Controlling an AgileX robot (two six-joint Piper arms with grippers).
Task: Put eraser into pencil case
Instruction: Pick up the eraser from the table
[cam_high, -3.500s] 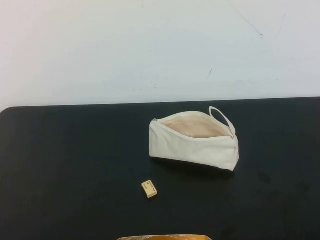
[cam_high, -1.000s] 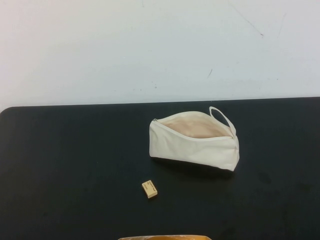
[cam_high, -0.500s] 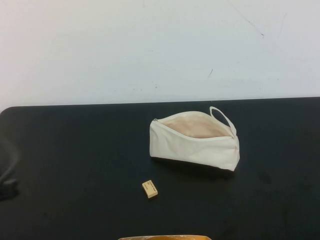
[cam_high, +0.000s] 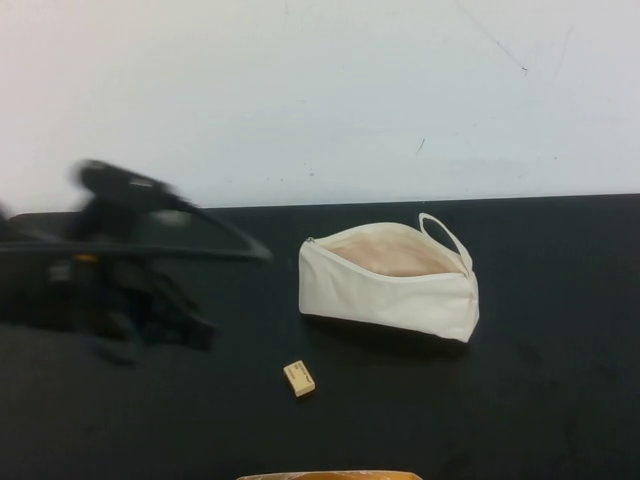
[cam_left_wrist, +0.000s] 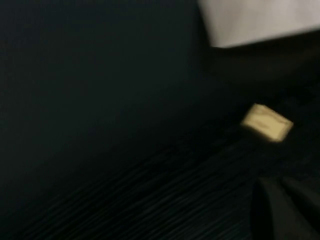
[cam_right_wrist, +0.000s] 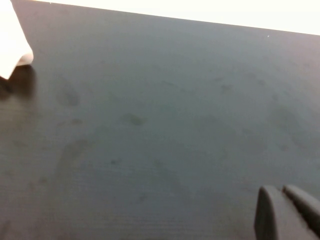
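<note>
**benchwatcher:** Over on the left side of the black bench (cam_high: 520, 420), the left hand (cam_high: 150, 325) is just a dark smear above the surface, near the small cream-yellow rectangular eraser (cam_high: 299, 378) but clearly apart from it. I can't tell how that hand is set, too smeared. The eraser lies flat on the bench, a bit in front of the cream-white fabric zip pencil case (cam_high: 388, 283), not touching it. The case has its mouth gaping, beige lining showing, loop strap at the far right end.

**piperfan:** So 0 progress on the actual job?

**benchwatcher:** Pretty much, going by how things lie. Nothing is gripped and nothing has gone into the case. My guess is the left arm is on the approach; its wrist camera has the eraser (cam_left_wrist: 266, 122) in sight with a corner of the case (cam_left_wrist: 260, 20) beyond. What's left: reach, pinch, lift, carry over the opening, drop.

**piperfan:** And the right one?

**benchwatcher:** Right hand (cam_right_wrist: 287, 212) only shows in its own wrist camera, fingers pressed together over bare bench, holding nothing. It's out of the high view, looks parked to me.
</note>
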